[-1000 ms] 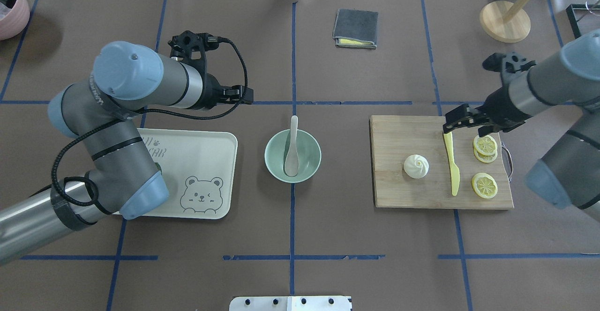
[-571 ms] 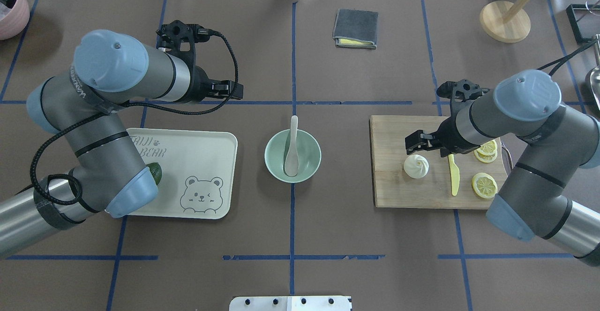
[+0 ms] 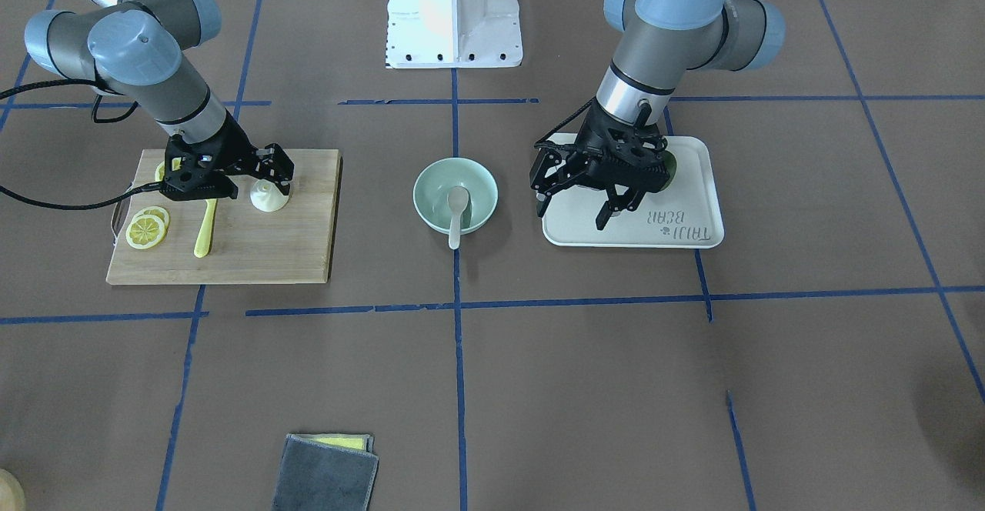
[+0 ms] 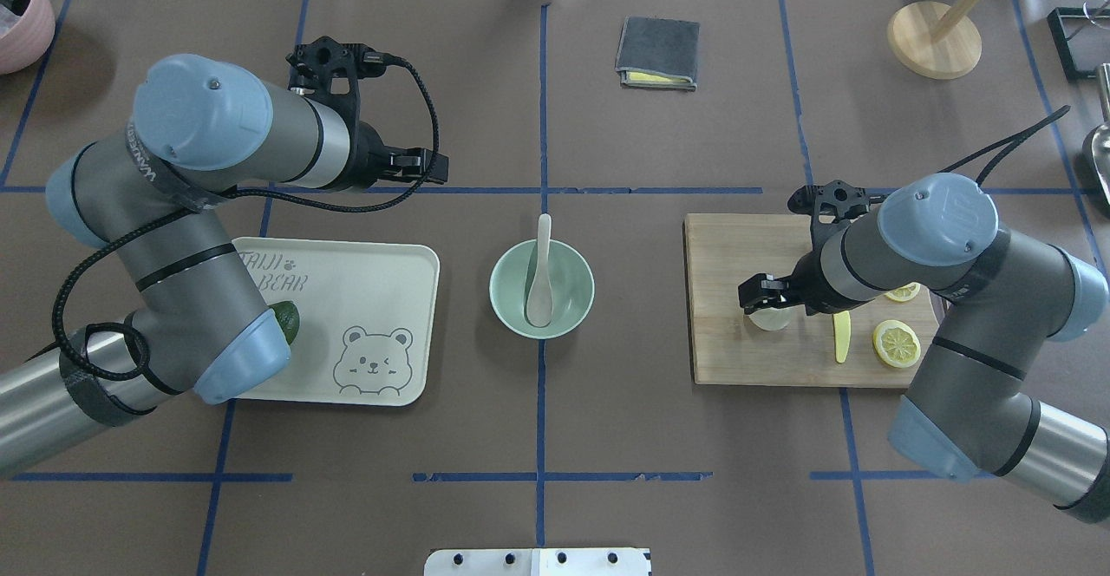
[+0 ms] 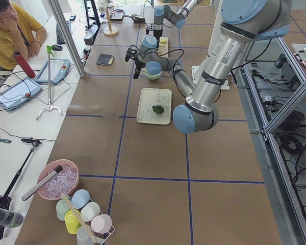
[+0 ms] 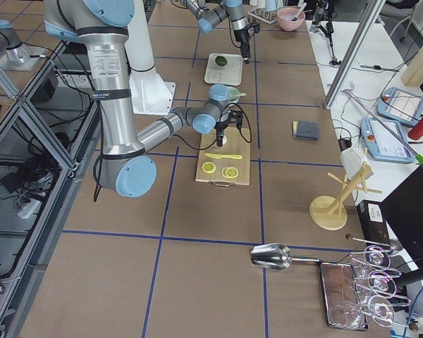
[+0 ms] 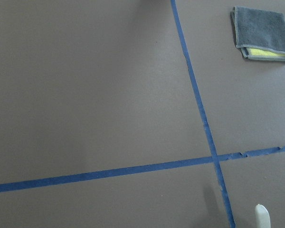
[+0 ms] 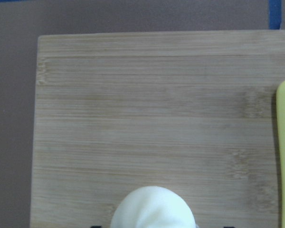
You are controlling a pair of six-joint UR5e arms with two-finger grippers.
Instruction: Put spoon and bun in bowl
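Nearest row: bear-print tray [image 4: 381, 290] on robot's left, dark green fruit [image 4: 286, 320] on it. Mid surface: bowl [image 4: 506, 294], spoon [image 4: 539, 290] lying scoop-down inside it, handle poking over the far rim. Robot's right: cutting board [image 4: 728, 255] with the bun [image 3: 269, 197], a yellow knife [image 4: 840, 337] and lemon slices [image 4: 896, 343]. Bun sits on the board, well apart from the bowl. Right tool [image 4: 765, 298] is down over the bun, jaws spread either side of it; wrist view shows gaps, no pinch. Left tool [image 3: 573, 203] hangs above bare table beyond the tray's far edge, spread, holding nothing. Far: folded grey cloth [image 4: 657, 53], wooden stand base [image 4: 933, 40].
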